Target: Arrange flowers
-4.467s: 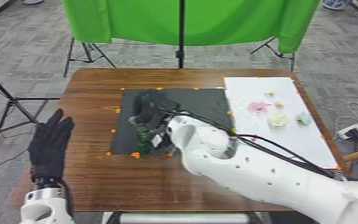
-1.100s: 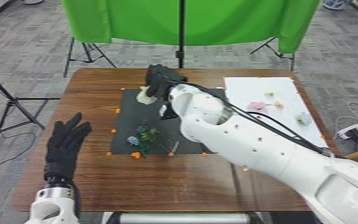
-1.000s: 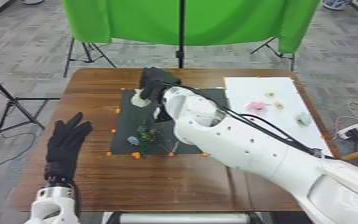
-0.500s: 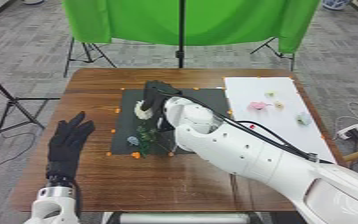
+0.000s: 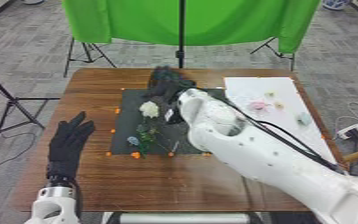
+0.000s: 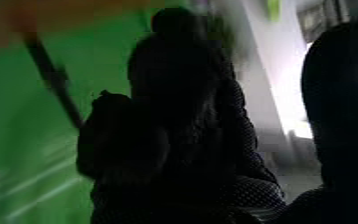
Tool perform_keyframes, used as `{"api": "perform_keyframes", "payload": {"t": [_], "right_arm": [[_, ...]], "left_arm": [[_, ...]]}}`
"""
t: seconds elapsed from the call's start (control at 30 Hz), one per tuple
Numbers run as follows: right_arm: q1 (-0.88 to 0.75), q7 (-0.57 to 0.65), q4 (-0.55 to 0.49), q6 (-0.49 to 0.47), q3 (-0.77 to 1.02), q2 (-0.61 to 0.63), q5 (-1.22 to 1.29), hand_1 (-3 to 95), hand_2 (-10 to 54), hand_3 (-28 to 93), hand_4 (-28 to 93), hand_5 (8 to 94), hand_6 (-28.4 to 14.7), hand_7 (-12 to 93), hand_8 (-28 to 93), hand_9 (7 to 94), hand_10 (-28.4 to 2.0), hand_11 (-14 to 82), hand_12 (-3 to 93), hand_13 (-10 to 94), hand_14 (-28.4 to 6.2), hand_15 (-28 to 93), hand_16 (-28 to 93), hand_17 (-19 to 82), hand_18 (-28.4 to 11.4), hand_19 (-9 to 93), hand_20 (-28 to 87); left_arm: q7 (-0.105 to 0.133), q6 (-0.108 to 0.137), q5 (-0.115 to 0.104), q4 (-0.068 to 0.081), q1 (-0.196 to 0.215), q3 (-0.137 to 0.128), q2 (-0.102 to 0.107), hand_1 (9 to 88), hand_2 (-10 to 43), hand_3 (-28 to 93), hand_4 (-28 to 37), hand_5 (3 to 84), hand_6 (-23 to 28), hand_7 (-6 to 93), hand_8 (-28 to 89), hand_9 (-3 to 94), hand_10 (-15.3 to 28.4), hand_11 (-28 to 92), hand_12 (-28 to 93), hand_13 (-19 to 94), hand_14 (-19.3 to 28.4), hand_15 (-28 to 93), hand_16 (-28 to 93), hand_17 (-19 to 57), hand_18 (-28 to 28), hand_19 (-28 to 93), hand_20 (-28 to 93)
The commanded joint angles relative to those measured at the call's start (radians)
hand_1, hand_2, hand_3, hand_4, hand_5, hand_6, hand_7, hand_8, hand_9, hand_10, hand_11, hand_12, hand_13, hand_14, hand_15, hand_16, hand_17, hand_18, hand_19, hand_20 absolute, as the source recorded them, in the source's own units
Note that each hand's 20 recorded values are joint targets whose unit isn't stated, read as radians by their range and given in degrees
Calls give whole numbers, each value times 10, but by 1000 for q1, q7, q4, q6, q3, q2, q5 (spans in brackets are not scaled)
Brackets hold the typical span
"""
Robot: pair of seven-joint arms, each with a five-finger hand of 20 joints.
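A: Which step is this?
B: Between flowers, I'd judge. The white flower (image 5: 149, 109) lies on the black mat (image 5: 184, 145), beyond the green sprigs (image 5: 150, 131) and the blue flower (image 5: 133, 140).
A: And the right hand (image 5: 167, 84)?
B: Over the mat's far edge, near the white flower. Its fingers look loosely open, with a wide gap to the thumb – I can make out nothing held.
A: The left hand (image 5: 67, 145)?
B: Left of the mat, fingers straight and somewhat spread, holding nothing.
A: So what comes next?
B: Probably a trip to the white sheet (image 5: 291, 140) on the right of the surface (image 5: 91, 172). The pink flower (image 5: 259, 105) is there, with the pale blue flower (image 5: 302, 119) nearer the robot.
A: Any one in particular?
B: Can't tell. Either calls for a low approach and a light pinch – then a careful set-down beside the others, without dragging the sprigs.
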Motion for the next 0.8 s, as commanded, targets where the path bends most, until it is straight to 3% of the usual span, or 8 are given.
{"api": "perform_keyframes", "payload": {"t": [0.03,0.3,0.6,0.8], "right_arm": [[-288,137,-240,72,436,348,-103,351,-95,608,-144,542,-44,76,-54,605,-187,135,217,835,-70,532,350,577,-137,932,492],[-570,251,-224,-26,725,445,-143,350,-95,615,-140,489,-56,59,-44,508,-207,104,226,773,-93,563,339,543,-149,932,481],[-618,304,-102,-140,745,430,-115,335,-95,611,-143,436,-63,47,-35,452,-228,85,232,739,-111,582,324,520,-163,930,464],[-630,331,-25,-176,704,406,-168,334,-95,604,-147,449,-54,52,-36,516,-219,121,236,758,-107,596,316,535,-156,928,450]], "left_arm": [[-9,-3,2,1,35,-5,-16,158,84,622,-283,401,38,79,-44,416,127,150,162,288,163,179,42,0,130,55,194],[-22,0,9,-4,34,-8,-21,162,81,618,-283,402,38,81,-45,415,127,151,161,288,163,180,43,0,130,56,194],[-34,-8,16,-3,27,-5,-25,164,80,615,-283,402,38,83,-45,414,127,151,161,287,164,182,42,0,131,55,194],[-46,-17,23,-6,34,-7,-29,164,78,617,-283,403,39,82,-45,415,128,151,161,287,164,183,42,-1,131,56,194]]}}
